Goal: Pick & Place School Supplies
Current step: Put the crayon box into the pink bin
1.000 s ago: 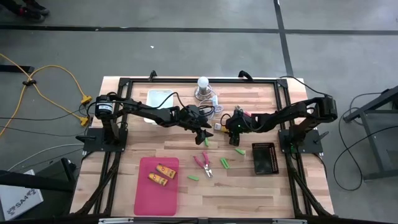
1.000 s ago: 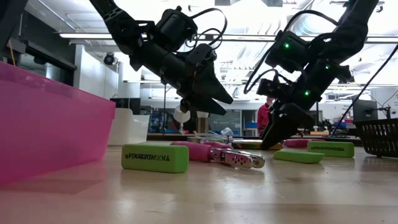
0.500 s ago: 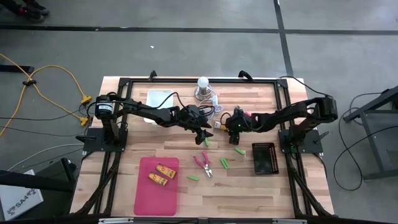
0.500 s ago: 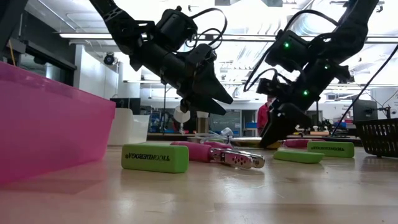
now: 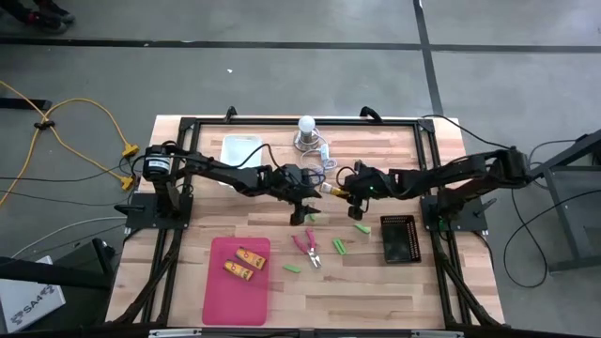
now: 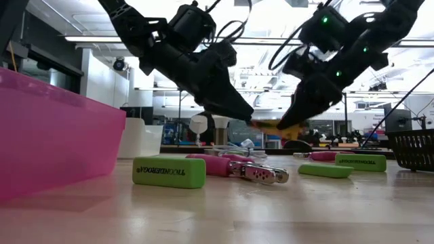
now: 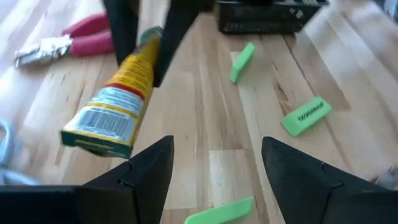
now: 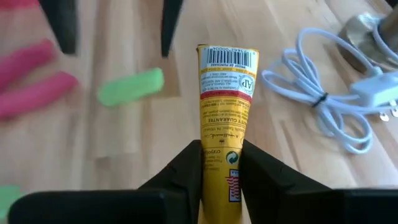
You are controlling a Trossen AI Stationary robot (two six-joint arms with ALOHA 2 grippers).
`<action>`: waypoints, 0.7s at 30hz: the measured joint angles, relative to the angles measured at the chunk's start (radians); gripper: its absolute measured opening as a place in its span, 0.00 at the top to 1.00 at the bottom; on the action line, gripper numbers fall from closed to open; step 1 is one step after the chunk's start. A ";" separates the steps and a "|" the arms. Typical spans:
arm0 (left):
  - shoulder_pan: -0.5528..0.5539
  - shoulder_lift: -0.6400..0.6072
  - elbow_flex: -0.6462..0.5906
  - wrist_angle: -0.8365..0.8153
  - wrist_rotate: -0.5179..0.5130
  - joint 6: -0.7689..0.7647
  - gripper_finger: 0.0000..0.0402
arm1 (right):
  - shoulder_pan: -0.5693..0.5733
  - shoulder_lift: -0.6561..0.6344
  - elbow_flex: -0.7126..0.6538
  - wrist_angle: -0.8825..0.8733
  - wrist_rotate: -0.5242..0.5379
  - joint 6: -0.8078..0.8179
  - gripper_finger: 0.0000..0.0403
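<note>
High view: the right gripper (image 5: 346, 189) sits mid-tabletop with a yellow-orange crayon box (image 5: 332, 189) projecting from its jaws toward the left gripper (image 5: 302, 208), which waits just beside the box's free end. A pink rectangular tray (image 5: 214, 291) holding two similar boxes lies well apart on the left arm's side, so this reads as a handover toward that tray; pink-handled pliers (image 5: 307, 246) and short green erasers (image 5: 336, 246) lie near both grippers, beside a black mesh basket (image 5: 398, 238). Low view: the box (image 6: 272, 126) is lifted clear of the wooden tabletop (image 6: 271, 210), bridging the two grippers above a green eraser (image 6: 169, 172). Left wrist view: the left jaws are spread wide, with the box's flat end (image 7: 115, 106) ahead and off to the left of the gap, not yet between them, which leaves room to close around it. Right wrist view: the right jaws pinch the box (image 8: 225, 112) near one end, leaving the long body free for the other gripper; a white coiled cord (image 8: 323, 109) lies beyond.
</note>
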 joint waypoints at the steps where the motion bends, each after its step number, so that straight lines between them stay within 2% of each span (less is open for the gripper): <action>1: -0.005 0.000 0.000 0.000 -0.008 0.034 0.41 | 0.003 -0.013 0.000 0.001 -0.004 0.004 0.80; 10: -0.068 -0.012 0.000 0.002 -0.244 0.216 0.41 | 0.036 -0.039 0.001 -0.049 0.015 0.025 0.79; 21: -0.116 -0.050 0.000 0.002 -0.380 0.350 0.41 | 0.045 -0.039 0.001 -0.076 -0.004 0.058 0.80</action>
